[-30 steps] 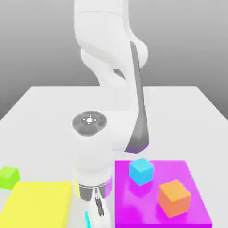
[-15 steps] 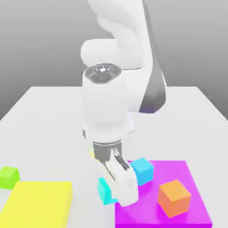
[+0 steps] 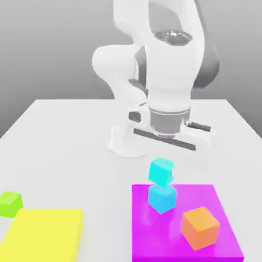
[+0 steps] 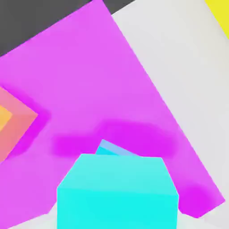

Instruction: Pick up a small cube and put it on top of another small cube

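One gripper (image 3: 165, 166) pinches the turquoise cube (image 3: 160, 172) above the blue cube (image 3: 162, 198); whether they touch, I cannot tell. Placing seems in hand: the next move wants squaring up, gentle lowering, then release. The orange cube (image 3: 200, 227) sits nearby on the magenta slab (image 3: 224, 250); the slab's far edge lies close behind the blue cube.

In the hand view, the turquoise cube (image 4: 118, 192) hides most of the sky-blue cube (image 4: 111, 150) behind it; beyond it, the picture's edge cuts the orange cube (image 4: 11, 120) and yellow block (image 4: 220, 13).
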`<state>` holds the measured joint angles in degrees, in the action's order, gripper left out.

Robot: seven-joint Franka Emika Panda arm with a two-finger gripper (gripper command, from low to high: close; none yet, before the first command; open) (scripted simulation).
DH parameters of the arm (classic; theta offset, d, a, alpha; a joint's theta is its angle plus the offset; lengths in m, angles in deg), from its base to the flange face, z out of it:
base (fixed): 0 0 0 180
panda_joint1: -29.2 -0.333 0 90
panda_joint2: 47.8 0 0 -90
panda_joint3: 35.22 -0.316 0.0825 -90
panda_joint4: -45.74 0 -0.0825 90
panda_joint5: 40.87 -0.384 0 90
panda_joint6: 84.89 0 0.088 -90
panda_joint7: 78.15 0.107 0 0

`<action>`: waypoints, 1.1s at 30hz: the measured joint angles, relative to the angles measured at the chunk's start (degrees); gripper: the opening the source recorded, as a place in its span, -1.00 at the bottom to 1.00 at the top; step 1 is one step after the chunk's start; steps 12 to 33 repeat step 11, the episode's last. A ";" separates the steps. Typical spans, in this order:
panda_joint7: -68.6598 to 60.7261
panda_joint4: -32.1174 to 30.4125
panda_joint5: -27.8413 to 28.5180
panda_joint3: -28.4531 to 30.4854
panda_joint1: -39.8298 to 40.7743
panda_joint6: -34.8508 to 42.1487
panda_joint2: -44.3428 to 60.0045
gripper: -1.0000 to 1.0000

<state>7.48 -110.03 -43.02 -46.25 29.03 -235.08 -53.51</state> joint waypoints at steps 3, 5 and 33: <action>0.00 0.00 0.00 0.00 -0.01 0.00 0.00 1.00; 0.00 0.00 0.00 0.00 -0.01 0.00 0.00 1.00; -0.95 1.46 -1.20 0.52 -0.50 8.24 -6.75 1.00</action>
